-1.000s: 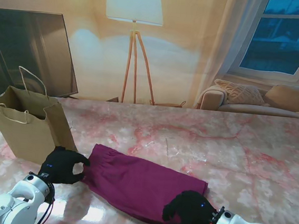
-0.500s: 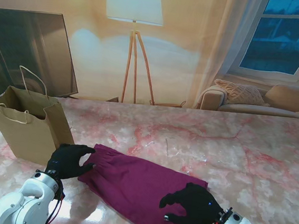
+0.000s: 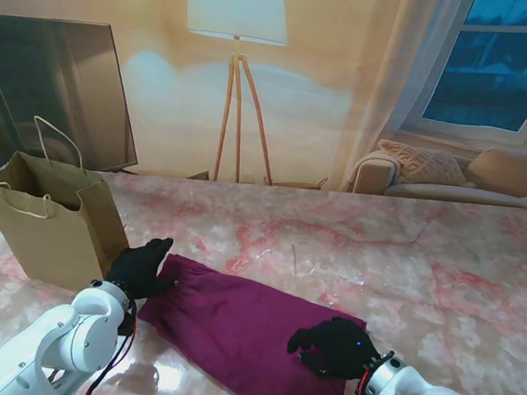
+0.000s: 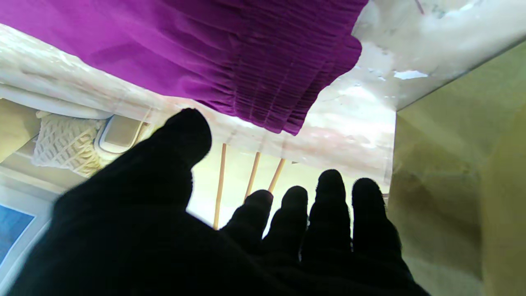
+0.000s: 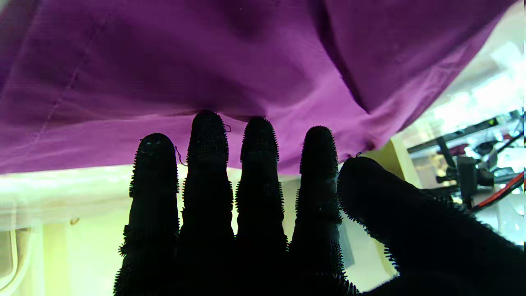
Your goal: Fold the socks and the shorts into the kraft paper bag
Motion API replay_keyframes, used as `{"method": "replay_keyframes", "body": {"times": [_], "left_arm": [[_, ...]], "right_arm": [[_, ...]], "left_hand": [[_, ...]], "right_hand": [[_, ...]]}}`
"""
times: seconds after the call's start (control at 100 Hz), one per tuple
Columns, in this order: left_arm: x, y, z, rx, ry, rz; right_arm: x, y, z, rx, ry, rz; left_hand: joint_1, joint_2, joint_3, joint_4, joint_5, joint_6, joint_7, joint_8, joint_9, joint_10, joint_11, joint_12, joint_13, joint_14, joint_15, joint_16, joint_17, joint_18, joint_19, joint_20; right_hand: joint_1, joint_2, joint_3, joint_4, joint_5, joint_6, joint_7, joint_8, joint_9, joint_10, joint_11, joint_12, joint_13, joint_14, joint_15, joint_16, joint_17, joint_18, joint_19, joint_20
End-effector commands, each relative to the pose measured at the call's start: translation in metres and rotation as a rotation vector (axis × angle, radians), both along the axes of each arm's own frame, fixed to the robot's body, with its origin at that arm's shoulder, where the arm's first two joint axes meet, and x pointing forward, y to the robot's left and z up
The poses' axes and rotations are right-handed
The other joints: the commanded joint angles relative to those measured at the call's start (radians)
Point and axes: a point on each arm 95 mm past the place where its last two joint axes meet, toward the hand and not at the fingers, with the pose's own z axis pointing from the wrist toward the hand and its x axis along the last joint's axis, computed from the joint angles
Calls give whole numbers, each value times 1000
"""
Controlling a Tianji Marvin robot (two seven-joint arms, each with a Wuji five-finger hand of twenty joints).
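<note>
Shorts [image 3: 241, 334], plain purple, no visible writing

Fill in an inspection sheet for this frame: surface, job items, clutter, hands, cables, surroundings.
Surface: pink marble table, glossy, with reflections.
Job items: purple shorts lying flat near me; paper bag upright and open at far left. Socks: nothing seen.
Clutter: nothing seen.
Hands: left hand, open, fingers spread at the gathered waistband end of the shorts, beside the bag; right hand, open, over the other end. Whether either touches the cloth cannot be told.
Cables: thin dark and red wires at the left wrist.
Surroundings: floor lamp, dark screen, sofa, window.
</note>
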Motion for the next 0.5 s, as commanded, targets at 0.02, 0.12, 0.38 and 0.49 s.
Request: {"method": "replay_keyframes", "body": {"times": [0.02, 0.12, 0.38, 0.49], "left_arm": [[5, 0, -3, 5, 27, -1], [10, -1, -8, 15, 51, -4], [17, -2, -20, 32, 96, -10], [18, -5, -24, 39, 118, -10]], "right_arm": [[1, -1, -8, -20, 21, -8], [5, -2, -14, -40, 37, -14], [13, -7, -23, -93, 81, -42], [17, -10, -25, -116, 87, -53]], "left_hand": [[19, -18, 7, 40, -35, 9, -22, 11, -47, 15, -13, -16, -19, 13, 9, 10, -10, 26, 14, 16], [29, -28, 24, 41, -26, 6, -22, 20, -33, 11, -7, -15, 24, 11, 23, 32, -5, 43, 36, 48], [-7, -74, 57, 30, -22, 7, -28, 22, 188, -64, 78, 57, 85, 1, 94, 156, 0, 67, 72, 137], [-39, -114, 82, 17, -5, 33, -29, -2, 311, -112, 254, 269, 84, 6, 158, 263, -12, 73, 57, 143]], "right_hand": [[8, -13, 30, -3, 3, -20, 29, -11, -17, -5, 2, 4, -36, -19, -21, -22, -15, -14, -7, -29], [13, -34, 32, -19, 18, -25, 61, -16, -13, -6, 17, 11, -31, -22, -14, -20, -12, -14, -1, -23], [-5, -12, 12, -29, 28, -11, 82, -49, -1, -3, 23, 11, -26, -32, -13, -22, -17, -24, 2, -20], [-22, 1, -5, -15, 24, -13, 76, -49, -4, -3, 23, 11, -29, -31, -13, -22, -20, -26, 3, -19]]}}
